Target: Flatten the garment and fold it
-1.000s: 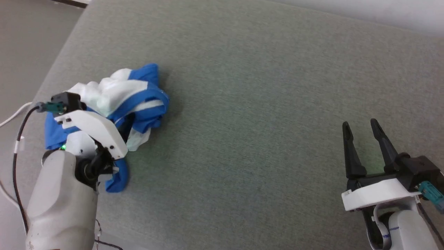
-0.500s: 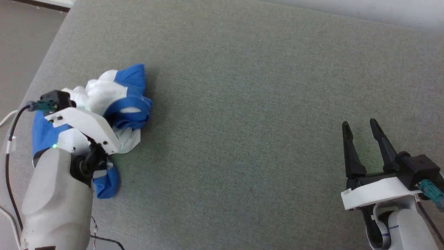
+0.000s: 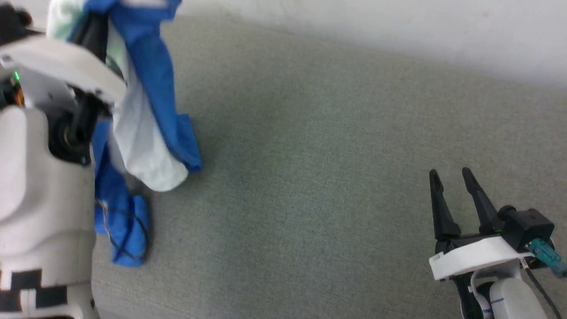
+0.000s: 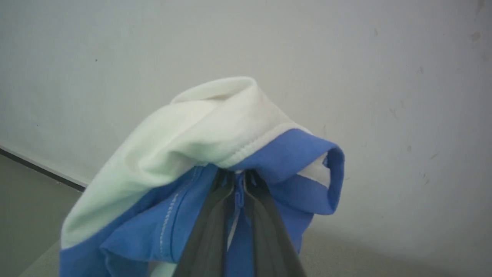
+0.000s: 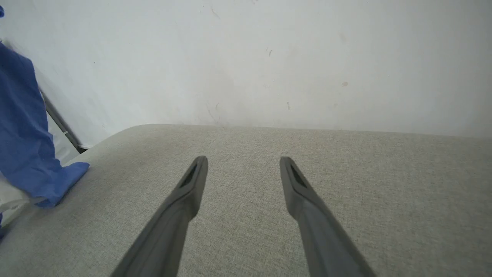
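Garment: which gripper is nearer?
Left. The left gripper has its jaws shut on the garment, holding it up; the right gripper, jaws open, is far off to its right.

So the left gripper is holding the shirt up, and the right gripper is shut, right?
No, the right gripper is open, its fingers spread with nothing between them, as the right wrist view shows. The left gripper is indeed holding the shirt up.

The garment [image 3: 150, 133] hangs from the left gripper [image 4: 238, 179] at ten o'clock, its lower end on the fabric-covered surface [image 3: 332, 177]; the right gripper [image 3: 449, 173] sits at four o'clock, well apart.
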Robot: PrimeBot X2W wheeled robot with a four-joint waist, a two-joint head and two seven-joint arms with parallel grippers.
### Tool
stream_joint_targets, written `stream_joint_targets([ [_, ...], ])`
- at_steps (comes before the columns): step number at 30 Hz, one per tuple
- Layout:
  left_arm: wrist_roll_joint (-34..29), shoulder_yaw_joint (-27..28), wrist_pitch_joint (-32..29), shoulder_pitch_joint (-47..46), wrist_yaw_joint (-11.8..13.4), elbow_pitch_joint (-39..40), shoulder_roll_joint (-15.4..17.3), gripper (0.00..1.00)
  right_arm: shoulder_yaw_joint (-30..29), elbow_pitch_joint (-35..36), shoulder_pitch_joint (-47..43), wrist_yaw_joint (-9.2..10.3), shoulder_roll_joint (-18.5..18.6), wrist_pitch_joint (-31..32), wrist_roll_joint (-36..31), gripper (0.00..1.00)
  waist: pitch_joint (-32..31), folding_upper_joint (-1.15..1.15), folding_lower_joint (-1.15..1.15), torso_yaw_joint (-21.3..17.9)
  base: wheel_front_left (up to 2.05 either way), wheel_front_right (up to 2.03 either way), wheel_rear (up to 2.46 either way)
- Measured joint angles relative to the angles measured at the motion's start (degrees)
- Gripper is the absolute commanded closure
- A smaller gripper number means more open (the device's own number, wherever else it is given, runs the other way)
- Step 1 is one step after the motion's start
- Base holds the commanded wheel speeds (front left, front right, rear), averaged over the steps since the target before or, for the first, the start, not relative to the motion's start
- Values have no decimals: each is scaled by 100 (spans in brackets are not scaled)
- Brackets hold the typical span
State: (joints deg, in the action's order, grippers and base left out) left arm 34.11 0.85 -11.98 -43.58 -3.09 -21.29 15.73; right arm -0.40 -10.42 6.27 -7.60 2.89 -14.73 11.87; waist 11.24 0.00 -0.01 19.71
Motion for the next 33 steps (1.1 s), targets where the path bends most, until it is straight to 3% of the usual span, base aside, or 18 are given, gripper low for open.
stream_joint_targets([
  [7,-125,-432,-381,-1256,-99,453,66,100,51,-127,-195,0,-4,0,240,0,-352,0,0,-283,0,0,0],
  [13,-237,-834,-514,-2223,-198,299,-113,100,14,-181,-354,0,-4,-1,279,0,-561,0,0,-863,0,0,0],
  [19,-196,-1050,-489,-2345,-266,-36,-326,100,-126,-197,-470,0,0,-1,274,0,-688,0,0,-1301,0,0,0],
  [24,-62,-1417,-457,-1894,-343,-316,-684,100,-163,-193,-558,0,4,-1,274,0,-780,0,0,-1664,0,0,0],
  [33,331,-2377,-510,199,-391,-835,-1173,100,-127,-200,-649,0,3,-1,280,0,-885,0,0,-1894,0,0,0],
])
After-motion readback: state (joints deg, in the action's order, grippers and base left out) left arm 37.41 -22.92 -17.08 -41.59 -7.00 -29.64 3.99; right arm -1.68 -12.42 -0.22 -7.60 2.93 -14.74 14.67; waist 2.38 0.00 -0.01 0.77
